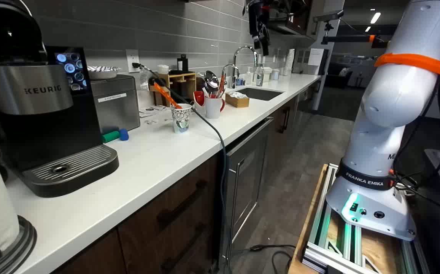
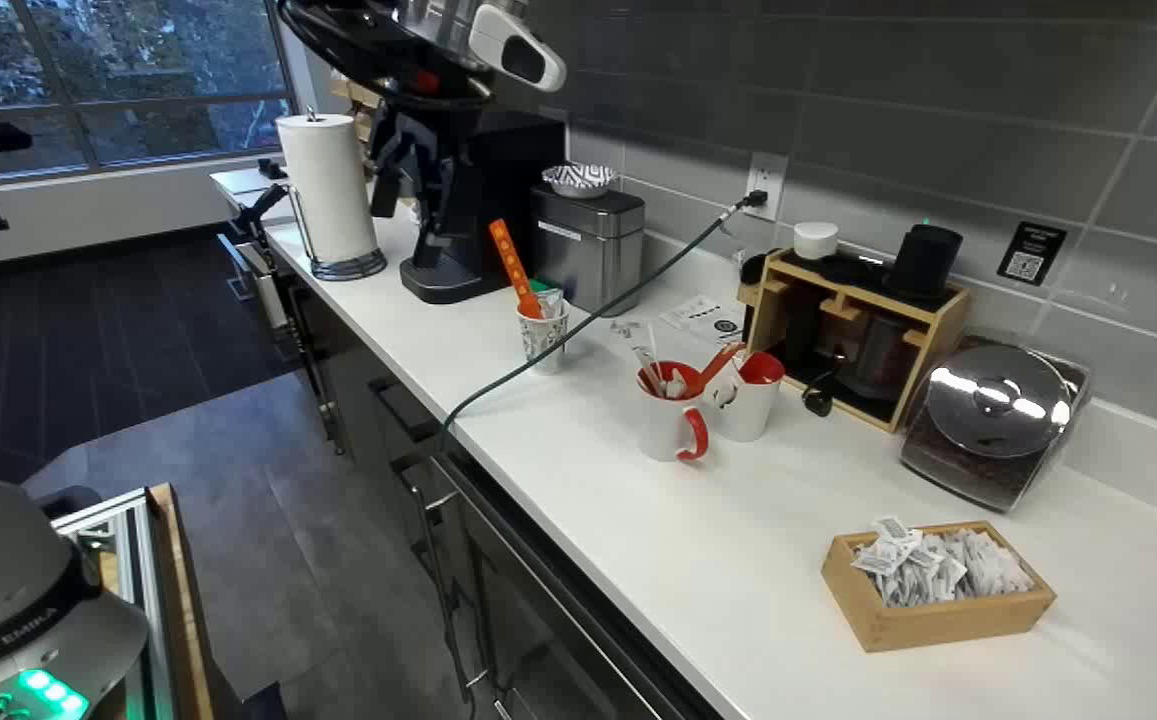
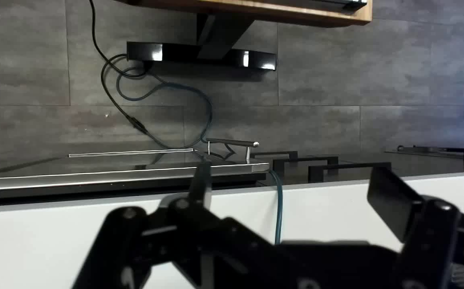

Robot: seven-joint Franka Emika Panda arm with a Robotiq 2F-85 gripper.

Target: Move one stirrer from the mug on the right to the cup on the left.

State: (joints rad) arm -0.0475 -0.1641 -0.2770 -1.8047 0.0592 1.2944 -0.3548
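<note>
The mug is white with a red inside and red handle (image 2: 665, 425); it stands on the counter and also shows in an exterior view (image 1: 212, 109). Several pale stirrers and an orange-red one (image 2: 718, 366) stick out of it. The cup (image 2: 543, 340) is a patterned whitish paper cup left of the mug, also in an exterior view (image 1: 181, 122). A long orange stirrer (image 2: 510, 262) and clear wrapped pieces stand in it. My gripper (image 2: 410, 225) is open and empty, high above the counter, apart from both. The wrist view shows its spread fingers (image 3: 292, 188); mug and cup are out of view there.
A dark cable (image 2: 678, 254) runs from the wall outlet past the cup and over the counter edge. A second red-lined white mug (image 2: 748, 410) stands behind the mug. The coffee machine (image 1: 52, 91), metal box (image 1: 119, 102), wooden rack (image 2: 923, 350) and packet box (image 2: 948, 620) stand around.
</note>
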